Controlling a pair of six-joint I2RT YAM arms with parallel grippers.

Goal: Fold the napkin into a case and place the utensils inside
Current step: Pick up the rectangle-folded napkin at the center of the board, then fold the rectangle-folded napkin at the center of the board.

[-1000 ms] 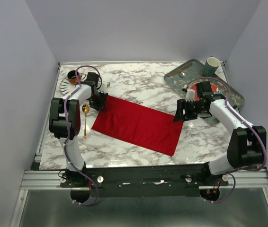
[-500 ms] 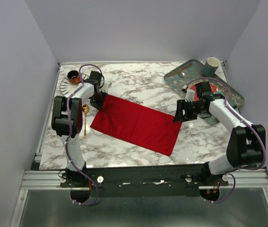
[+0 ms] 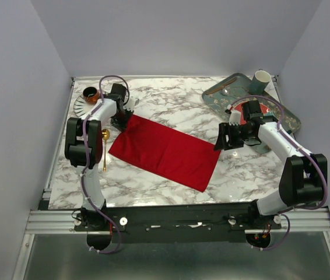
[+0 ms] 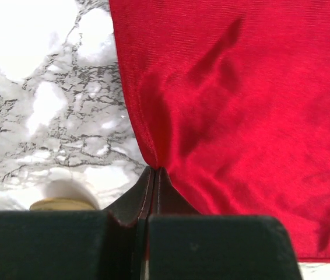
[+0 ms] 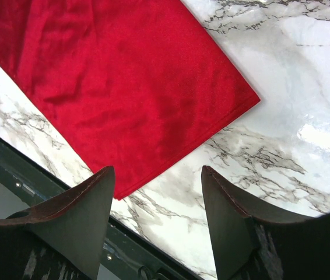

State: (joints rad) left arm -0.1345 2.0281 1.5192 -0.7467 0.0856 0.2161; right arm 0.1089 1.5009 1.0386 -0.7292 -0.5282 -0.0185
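The napkin (image 3: pixel 164 151) is laid flat on the marble table (image 3: pixel 171 102), in the middle of the top view. Its long axis is run from the upper left to the lower right of the frame, with one short end turned toward each arm. It is judged light, soft and limp, with a slight sheen, so sagging and sliding are to be expected, and it is best pinched at a hem or corner. The left gripper (image 4: pixel 154 172) is clenched on the hem near the upper-left corner, where the cloth is puckered. The right gripper (image 5: pixel 155 173) is held spread wide over the right-hand short end, with nothing grasped. A gold spoon (image 3: pixel 104 146) is seen just left of the napkin.
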